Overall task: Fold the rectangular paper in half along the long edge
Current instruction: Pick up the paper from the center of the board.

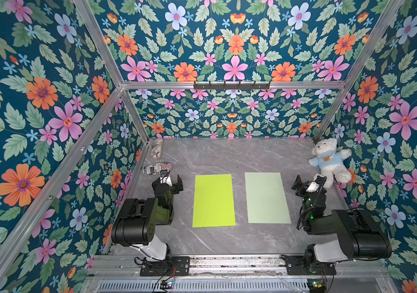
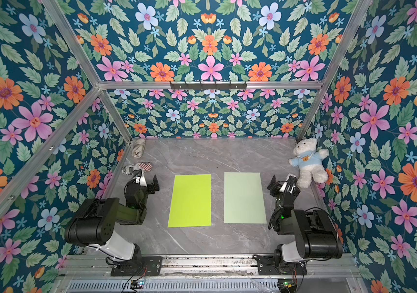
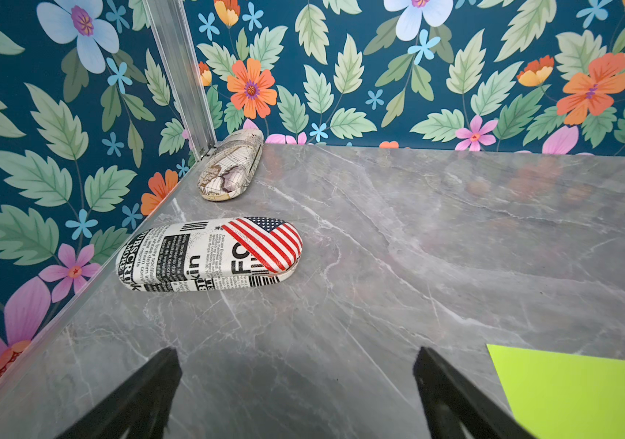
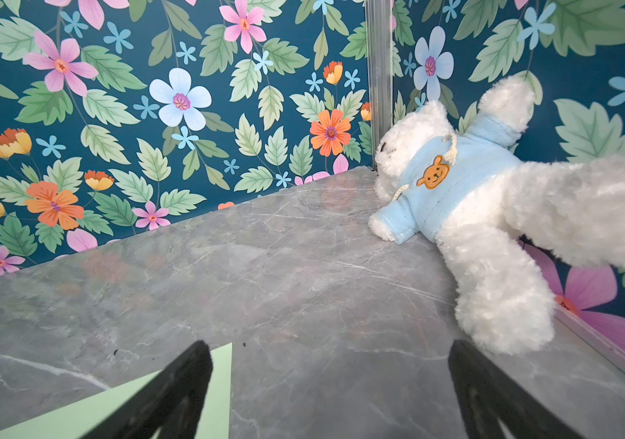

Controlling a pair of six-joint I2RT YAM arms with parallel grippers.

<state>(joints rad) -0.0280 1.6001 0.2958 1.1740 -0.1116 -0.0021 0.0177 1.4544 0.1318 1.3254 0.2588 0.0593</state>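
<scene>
Two rectangular papers lie flat side by side on the grey marble table (image 1: 227,157), long edges running front to back. The bright yellow-green paper (image 1: 213,200) (image 2: 190,200) is on the left, and one corner of it (image 3: 584,391) shows in the left wrist view. The pale green paper (image 1: 267,197) (image 2: 244,197) is on the right, its corner (image 4: 94,410) partly behind one finger. My left gripper (image 1: 171,180) (image 3: 298,351) stands open just left of the yellow-green sheet. My right gripper (image 1: 308,180) (image 4: 329,344) stands open just right of the pale sheet. Neither holds anything.
A white teddy bear in a blue shirt (image 1: 330,159) (image 4: 485,197) lies at the back right corner, close to my right gripper. A newspaper-print glasses case (image 1: 157,168) (image 3: 208,254) and a map-print case (image 1: 157,148) (image 3: 231,165) lie along the left wall. Floral walls enclose the table.
</scene>
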